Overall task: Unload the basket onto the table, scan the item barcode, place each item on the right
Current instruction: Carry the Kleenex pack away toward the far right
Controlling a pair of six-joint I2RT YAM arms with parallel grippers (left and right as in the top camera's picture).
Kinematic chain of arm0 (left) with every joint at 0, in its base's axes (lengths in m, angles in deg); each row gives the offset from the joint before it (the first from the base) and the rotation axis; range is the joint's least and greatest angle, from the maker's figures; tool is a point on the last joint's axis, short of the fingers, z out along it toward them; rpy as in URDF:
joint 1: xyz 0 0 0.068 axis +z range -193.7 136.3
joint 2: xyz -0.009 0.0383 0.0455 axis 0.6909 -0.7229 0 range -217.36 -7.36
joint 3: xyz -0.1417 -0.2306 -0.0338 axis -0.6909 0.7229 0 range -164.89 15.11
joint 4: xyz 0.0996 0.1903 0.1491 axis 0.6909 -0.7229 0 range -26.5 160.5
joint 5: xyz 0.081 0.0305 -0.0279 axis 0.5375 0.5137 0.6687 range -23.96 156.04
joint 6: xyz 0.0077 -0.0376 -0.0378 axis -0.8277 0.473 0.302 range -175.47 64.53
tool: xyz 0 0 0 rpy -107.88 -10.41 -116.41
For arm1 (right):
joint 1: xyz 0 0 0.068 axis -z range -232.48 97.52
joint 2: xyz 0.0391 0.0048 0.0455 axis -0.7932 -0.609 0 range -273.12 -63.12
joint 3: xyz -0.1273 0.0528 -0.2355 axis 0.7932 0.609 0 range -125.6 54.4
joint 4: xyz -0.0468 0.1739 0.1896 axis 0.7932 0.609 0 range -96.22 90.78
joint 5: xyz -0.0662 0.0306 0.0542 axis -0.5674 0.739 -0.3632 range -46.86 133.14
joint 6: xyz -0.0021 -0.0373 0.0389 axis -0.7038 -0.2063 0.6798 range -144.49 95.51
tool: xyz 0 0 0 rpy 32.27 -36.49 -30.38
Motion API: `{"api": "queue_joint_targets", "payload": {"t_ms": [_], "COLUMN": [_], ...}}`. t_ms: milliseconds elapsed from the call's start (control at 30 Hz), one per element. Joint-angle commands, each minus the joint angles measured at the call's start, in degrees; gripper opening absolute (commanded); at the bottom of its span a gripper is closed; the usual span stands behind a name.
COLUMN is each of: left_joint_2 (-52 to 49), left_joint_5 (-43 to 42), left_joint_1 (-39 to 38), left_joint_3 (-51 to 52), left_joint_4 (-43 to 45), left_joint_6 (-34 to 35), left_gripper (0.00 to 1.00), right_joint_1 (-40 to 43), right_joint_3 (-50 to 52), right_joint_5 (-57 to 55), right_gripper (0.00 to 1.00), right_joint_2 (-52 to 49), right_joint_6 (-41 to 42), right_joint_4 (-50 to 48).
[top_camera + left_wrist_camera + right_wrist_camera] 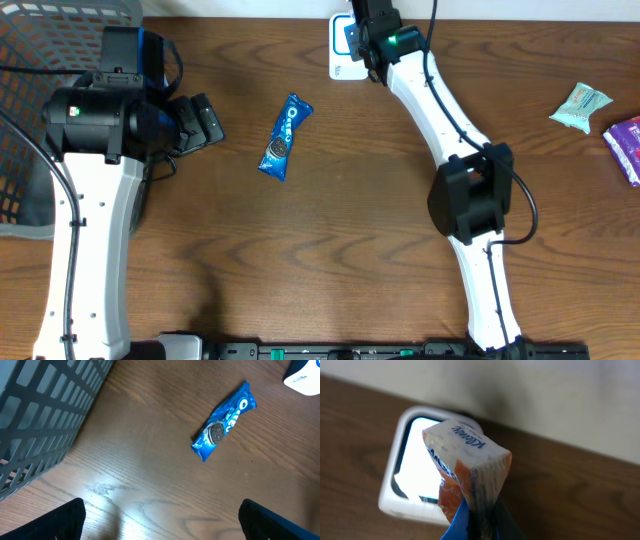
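My right gripper (480,522) is shut on a small Kleenex tissue pack (470,460), white with orange and blue print. It holds the pack upright just above the white barcode scanner (395,495), whose window glows bright. From overhead, the right gripper (368,42) sits over the scanner (338,60) at the table's far edge, and the pack is hidden under it. My left gripper (205,122) stands open above bare wood, its dark fingers (55,522) wide apart with nothing between them.
A blue Oreo pack (285,137) lies on the table between the arms, ahead of the left gripper (162,520). A grey mesh basket (40,60) stands at the far left. A teal snack pack (580,107) and a purple pack (625,148) lie at the right edge.
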Motion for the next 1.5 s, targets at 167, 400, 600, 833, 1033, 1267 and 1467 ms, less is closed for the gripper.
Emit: {"api": "queue_joint_targets", "payload": {"t_ms": [167,400,600,833,1033,1267,1467], "left_joint_2": [-0.3,-0.3,-0.3,-0.3,-0.3,-0.3,-0.3], "left_joint_5": [0.9,0.9,0.9,0.9,0.9,0.9,0.9], "left_joint_1": [0.2,0.2,0.2,0.2,0.2,0.2,0.2], "left_joint_3": [-0.2,-0.2,-0.2,-0.2,-0.2,-0.2,-0.2], "left_joint_4": [-0.2,-0.2,-0.2,-0.2,-0.2,-0.2,-0.2], "left_joint_6": [-0.3,-0.4,-0.4,-0.3,-0.3,-0.3,-0.3], "left_gripper": [0.98,0.98,0.98,0.98,0.98,0.98,0.98], "right_joint_1": [-0.5,-0.9,1.7,12.8,25.8,38.3,45.0], "right_joint_3": [-3.9,-6.9,-16.6,-26.0,-25.1,-23.8,-19.3], "right_joint_5": [-0.2,-0.6,-9.4,-9.4,-9.4,-1.7,4.4], "right_gripper": [0.01,0.01,0.01,0.01,0.01,0.01,0.02], "right_joint_2": [-2.2,-2.2,-2.1,-2.1,-2.1,-2.1,-2.1], "right_joint_6": [-0.6,-0.3,11.5,16.0,16.6,16.5,16.6], "right_joint_4": [2.1,4.9,11.4,29.5,43.6,48.8,48.3]}}
